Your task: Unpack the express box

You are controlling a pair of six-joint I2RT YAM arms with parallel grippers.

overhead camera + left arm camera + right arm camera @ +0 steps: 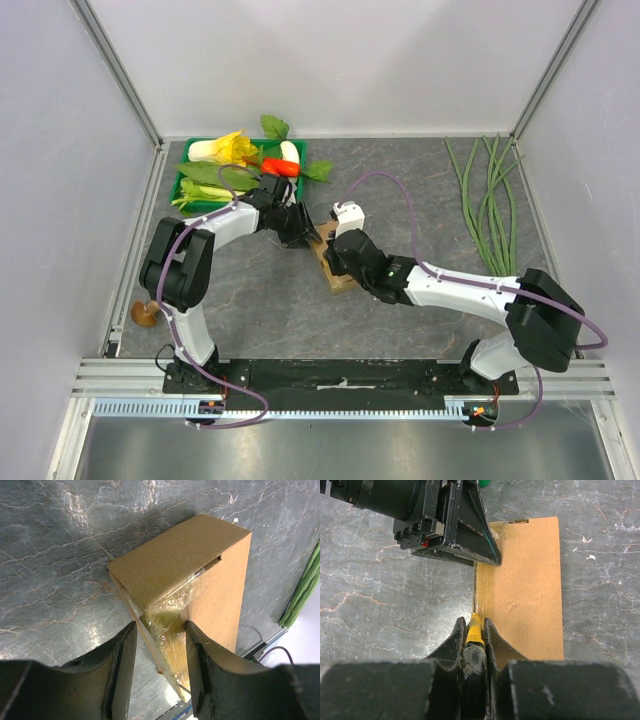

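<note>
Right gripper [474,625] is pinched tight on a yellow cutter [474,639], its tip at the long edge seam of the express box [530,590], which lies flat mid-table. Best drawn straight along that seam, kept shallow. Beyond, the left gripper [161,630] straddles the box's taped end, half spread; whether it clamps, I cannot tell. No writing shows.

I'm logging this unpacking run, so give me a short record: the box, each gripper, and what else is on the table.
Box: small plain brown cardboard box, flat on grey table, clear tape on one end
Left gripper: fingers astride the taped end, part open
Right gripper: shut on a yellow-tipped black tool, tip at the box's side seam
Elsewhere: green tray of vegetables back left; long green beans back right
</note>
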